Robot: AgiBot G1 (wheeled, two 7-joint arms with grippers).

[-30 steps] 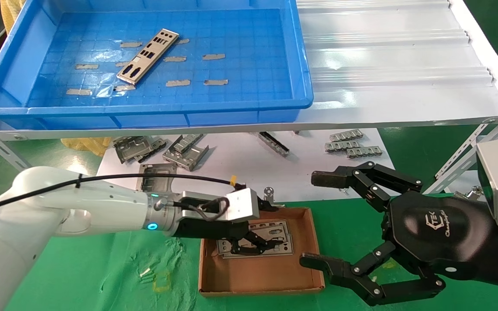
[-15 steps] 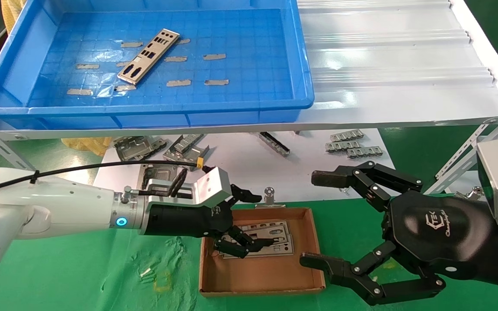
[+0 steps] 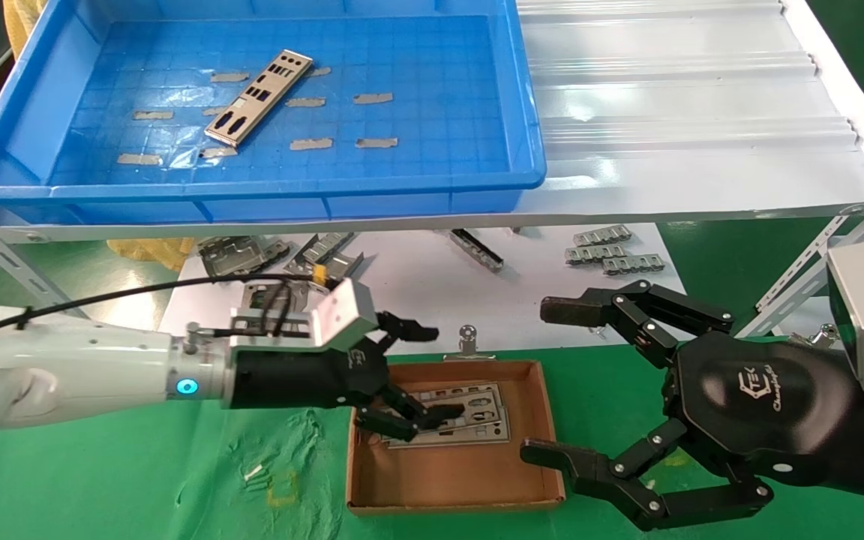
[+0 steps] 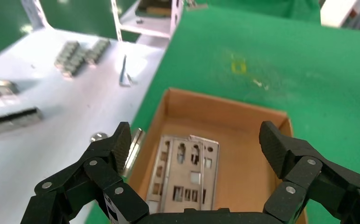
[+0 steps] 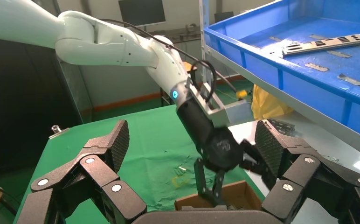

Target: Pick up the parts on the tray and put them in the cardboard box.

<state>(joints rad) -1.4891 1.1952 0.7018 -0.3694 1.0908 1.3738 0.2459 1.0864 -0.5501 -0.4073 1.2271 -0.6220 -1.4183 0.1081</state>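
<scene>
Right over the far-left end of the cardboard box [image 3: 453, 480] sits the left gripper [image 3: 421, 371], fingers spread wide w/ nothing between them. Wrist view confirms it: left gripper [image 4: 194, 144] is wide open and empty, w/ the cardboard box [image 4: 225, 112] straight below. Three parts [image 3: 469, 420] lie flat in the box under and just ahead of the fingertips, stacked w/ a slight offset; the lower finger [image 3: 432, 415] looks to be right at the plates' left end, can't tell if it's actually touching. Same stack of parts [image 4: 185, 172] shows up in the left wrist view, lying along the box floor on the side toward the white sheet.

One more part [image 3: 258, 97] is up in the tray [image 3: 252, 187], well beyond and above the left gripper, lying diagonal on the blue grid floor among grey tape scraps [image 3: 308, 143]. Tray sits on the white ribbed shelf [image 3: 687, 105].

Right gripper [image 3: 544, 382] is parked to the right of the box, fingers fully spread, holding nothing; lower finger hangs just off the box's right wall. From its wrist cam the right gripper [image 5: 192, 140] is open too, w/ the tray [image 5: 280, 60] and its part [image 5: 327, 43] off to one side.

Bent brackets [image 3: 282, 259] and small metal pieces [image 3: 612, 255] sit on the white sheet beyond the left gripper, under the shelf.
</scene>
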